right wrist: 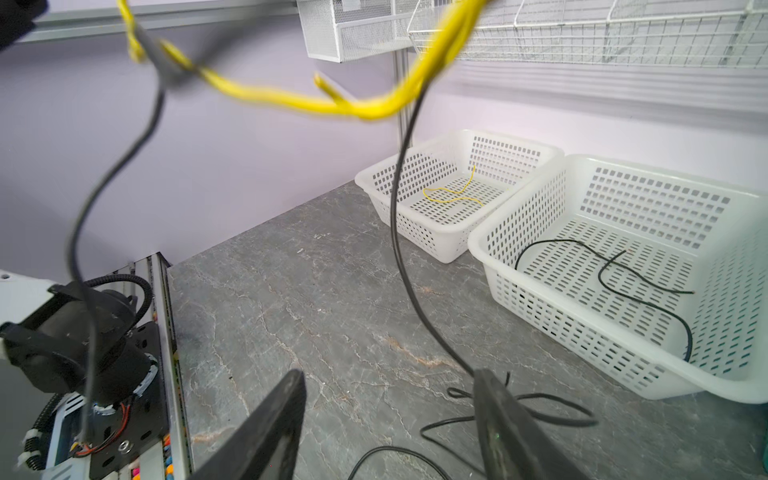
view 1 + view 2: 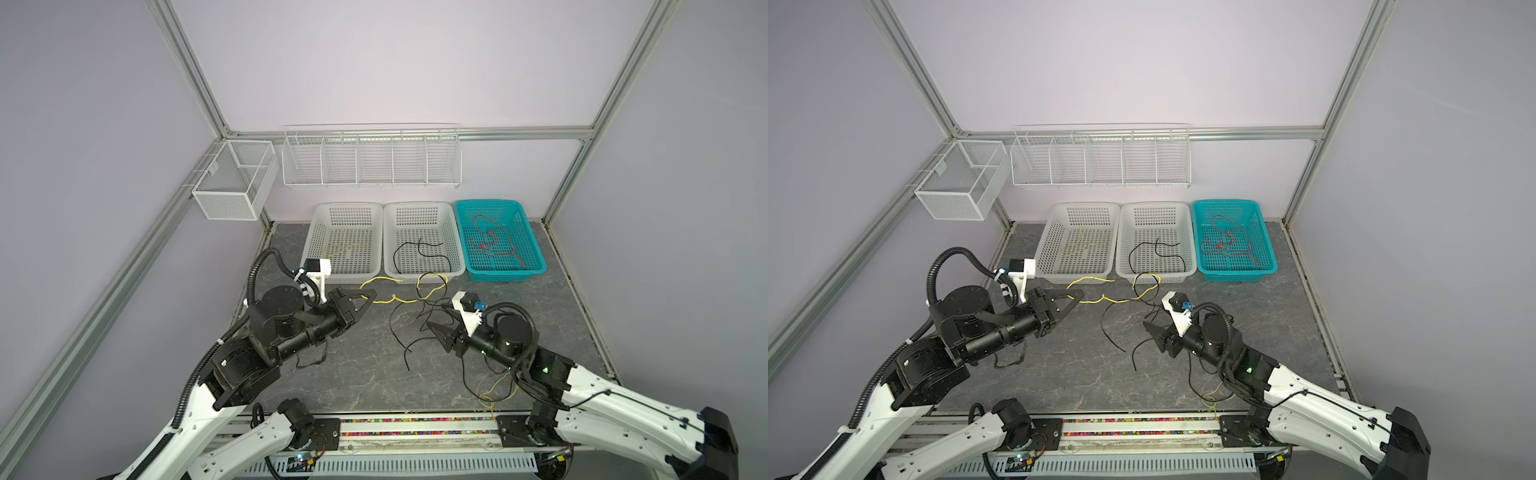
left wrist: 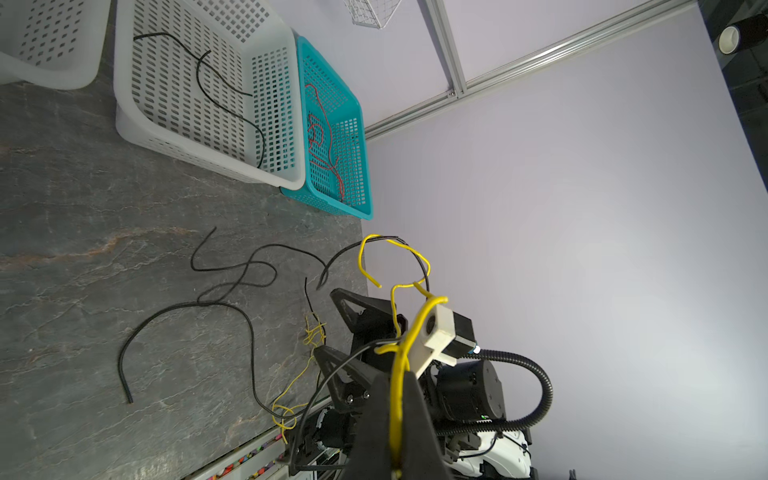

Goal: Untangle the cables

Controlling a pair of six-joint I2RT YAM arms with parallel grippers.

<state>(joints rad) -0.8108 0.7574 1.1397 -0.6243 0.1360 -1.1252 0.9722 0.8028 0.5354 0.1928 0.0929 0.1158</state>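
- Left gripper [image 2: 369,296] — clenched on the yellow cable [image 1: 365,110]. In the left wrist view the strand runs out from between the shut fingers [image 3: 372,419].
- From that grip the yellow cable stretches toward the right gripper [image 2: 436,319] and passes above it, with a black strand twisted into it.
- Right gripper — released, jaws wide apart. A black strand hangs down to one finger [image 1: 498,415]; contact cannot be told.
- Black cables [image 3: 195,304] lie loose on the table [image 2: 353,374], between the two grippers.
- Beyond both grippers, three baskets stand side by side:
  - white basket [image 2: 349,205], nearest the left gripper, holds a yellow piece [image 1: 451,199];
  - middle basket [image 2: 417,204] holds a black piece [image 1: 548,241];
  - teal basket [image 2: 488,202], beyond the right gripper, holds red cables [image 2: 488,242].
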